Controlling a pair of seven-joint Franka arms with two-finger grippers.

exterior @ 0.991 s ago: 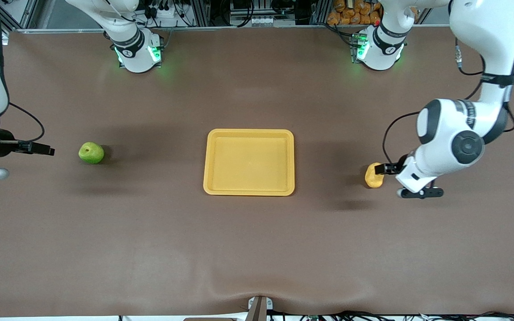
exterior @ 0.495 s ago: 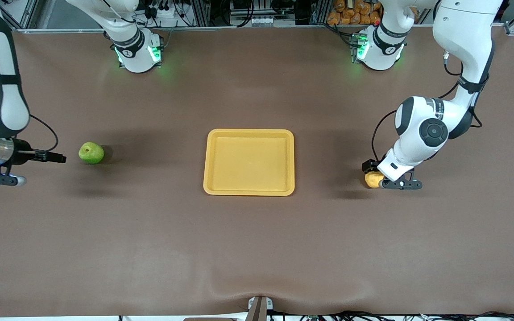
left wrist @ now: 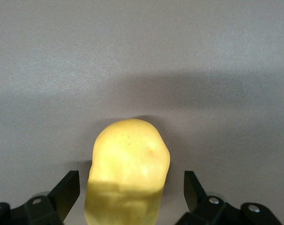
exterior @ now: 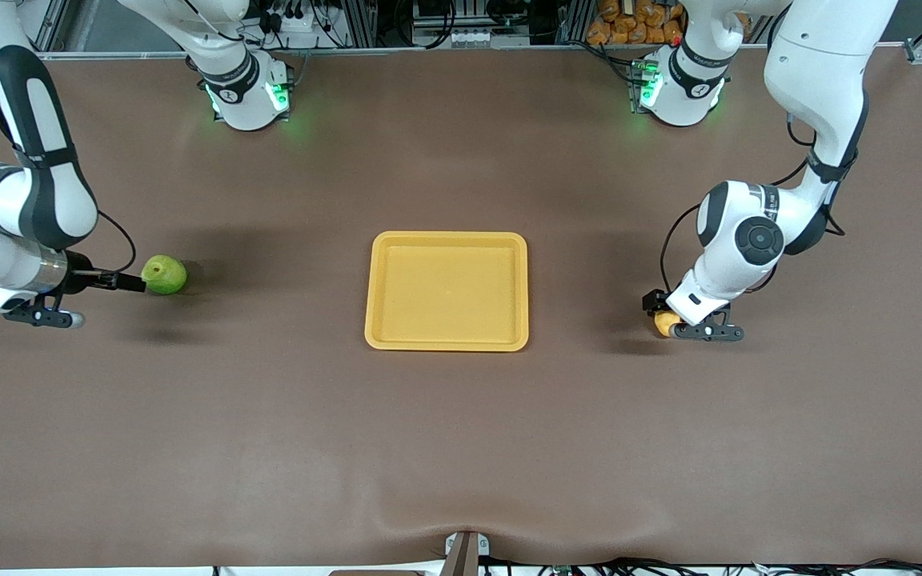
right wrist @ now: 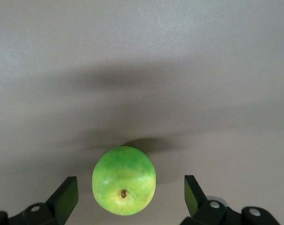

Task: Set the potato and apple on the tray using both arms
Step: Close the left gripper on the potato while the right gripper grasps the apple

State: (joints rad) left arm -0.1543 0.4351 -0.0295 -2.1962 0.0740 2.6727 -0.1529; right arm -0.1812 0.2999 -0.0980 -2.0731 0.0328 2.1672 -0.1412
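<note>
A brown bench carries a yellow-orange tray at its middle, with nothing on it.

Toward the left arm's end of the bench, the potato lies on the surface, well apart from the tray. The left gripper is low over it. In the left wrist view the fingers stand wide apart, one on each side of the potato, with a clear gap on both sides, so nothing is gripped. The front view shows only a sliver of the potato, the rest covered by the wrist.

Toward the right arm's end, the apple sits on the bench, also well apart from the tray. The right gripper is above it, still well clear of the surface. The right wrist view shows the fingers spread wide with the apple centred between them, untouched, its stem dimple facing the camera. The front view shows just one dark fingertip against the apple's edge.
</note>
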